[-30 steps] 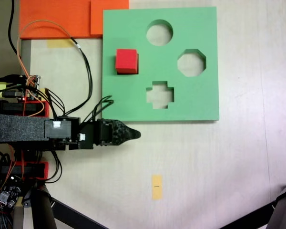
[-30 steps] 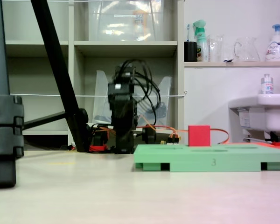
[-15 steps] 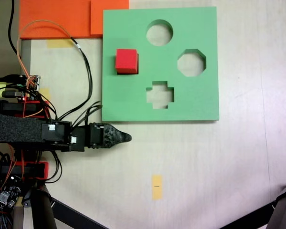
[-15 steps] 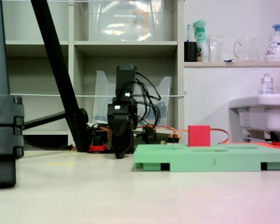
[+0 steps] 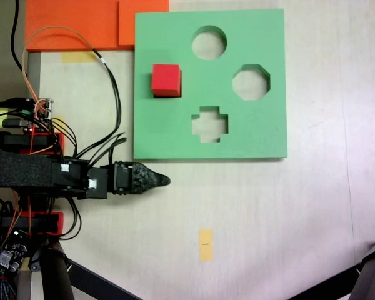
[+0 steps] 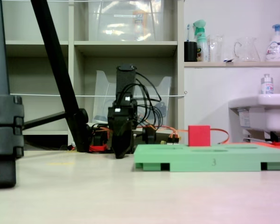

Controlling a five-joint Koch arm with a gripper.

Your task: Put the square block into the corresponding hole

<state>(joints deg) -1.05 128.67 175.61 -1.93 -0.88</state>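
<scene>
The square block [image 5: 166, 80] is a small red cube standing on the left part of the green foam board [image 5: 262, 134]; from the side the square block [image 6: 199, 135] rises above the board's [image 6: 212, 161] top. The corresponding hole is hidden; I see round [image 5: 209, 42], octagonal [image 5: 251, 82] and cross-shaped [image 5: 210, 124] cut-outs. My gripper [image 5: 165, 180] lies low over the table just below the board's lower left corner, pointing right, jaws closed to a single point with nothing in them. In the side view the gripper [image 6: 120, 156] points down at the table left of the board.
Orange foam sheets [image 5: 75, 25] lie at the top left beside the board. Cables [image 5: 109, 75] loop from the arm's base [image 5: 31, 144] toward the board's left edge. A yellow tape mark [image 5: 205, 244] is on the table. Tripod legs [image 5: 362, 281] stand at the bottom corners.
The gripper has drawn back to the left, away from the board's corner, and dropped lower toward the table. The red block has not moved.
</scene>
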